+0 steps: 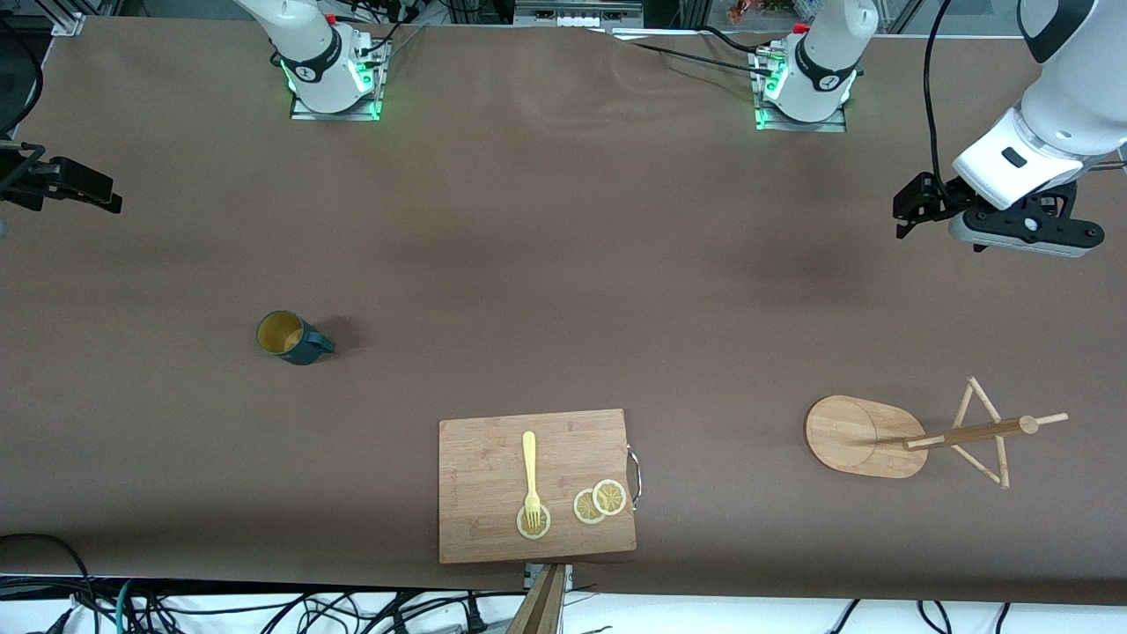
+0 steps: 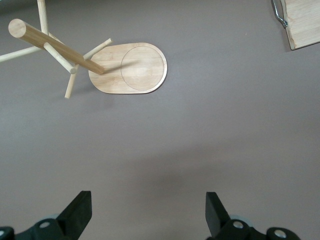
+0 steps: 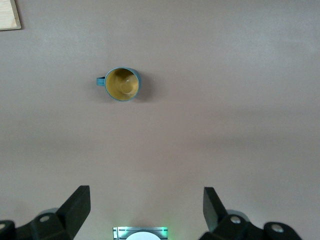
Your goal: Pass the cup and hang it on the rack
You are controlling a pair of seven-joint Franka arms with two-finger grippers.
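The dark teal cup [image 1: 290, 337] stands upright on the brown table toward the right arm's end, its yellow inside showing and its handle pointing toward the left arm's end. In the right wrist view the cup [image 3: 121, 84] lies well away from my open right gripper [image 3: 146, 207]. That right gripper [image 1: 101, 195] hovers at the table's edge. The bamboo rack [image 1: 916, 436] stands on its oval base toward the left arm's end. My left gripper [image 1: 909, 216] hangs open and empty above the table, farther from the front camera than the rack [image 2: 130, 70].
A wooden cutting board [image 1: 484, 493] with a metal handle lies near the front edge, carrying a yellow fork [image 1: 529, 467] and three lemon slices [image 1: 600, 502]. A corner of the board [image 2: 305, 22] shows in the left wrist view. The arm bases [image 1: 335, 79] stand along the back edge.
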